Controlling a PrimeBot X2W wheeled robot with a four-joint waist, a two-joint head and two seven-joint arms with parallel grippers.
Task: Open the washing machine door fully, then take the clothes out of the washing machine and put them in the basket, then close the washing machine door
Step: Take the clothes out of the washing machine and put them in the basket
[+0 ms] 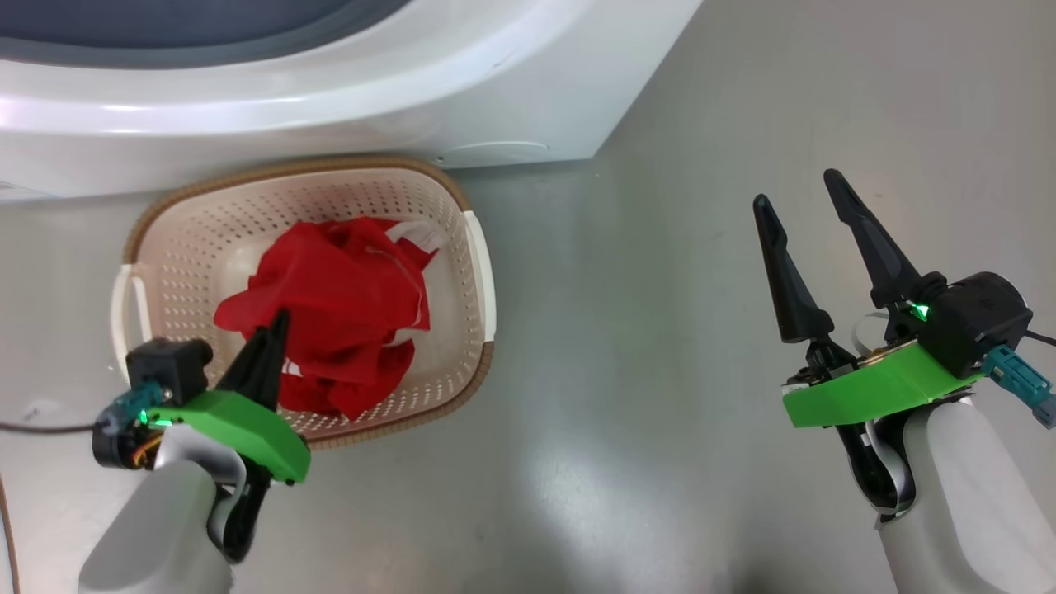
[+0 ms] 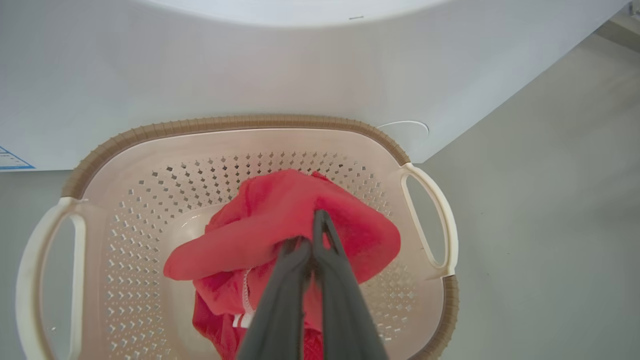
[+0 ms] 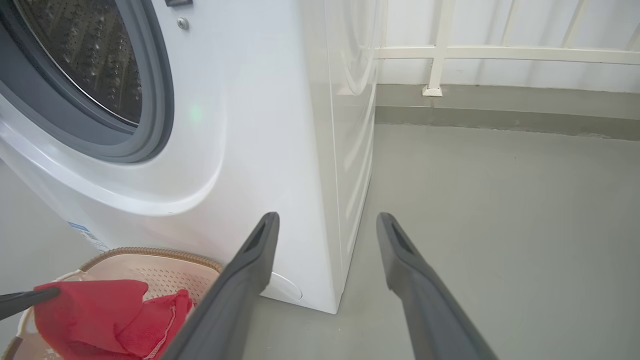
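The cream basket [image 1: 289, 169] stands on the floor against the washing machine [image 1: 330, 107], with the red clothes [image 1: 346, 305] piled inside it. My left gripper [image 1: 279, 320] hangs over the basket's near side, shut on a fold of the clothes [image 2: 280, 210]; in the left wrist view its fingertips [image 2: 320, 220] pinch the fabric above the basket [image 2: 240, 122]. My right gripper [image 1: 796, 190] is open and holds nothing, over bare floor to the right. In the right wrist view the right gripper [image 3: 327, 220] faces the machine's corner [image 3: 260, 125], whose steel drum [image 3: 85, 50] is exposed. The door is out of view.
Grey floor [image 1: 660, 371] spreads to the right of the basket and machine. A white railing [image 3: 440, 55] runs along the wall behind. A thin cable [image 1: 41, 427] lies at the far left. The machine's blue label [image 2: 10, 160] sits low on its front.
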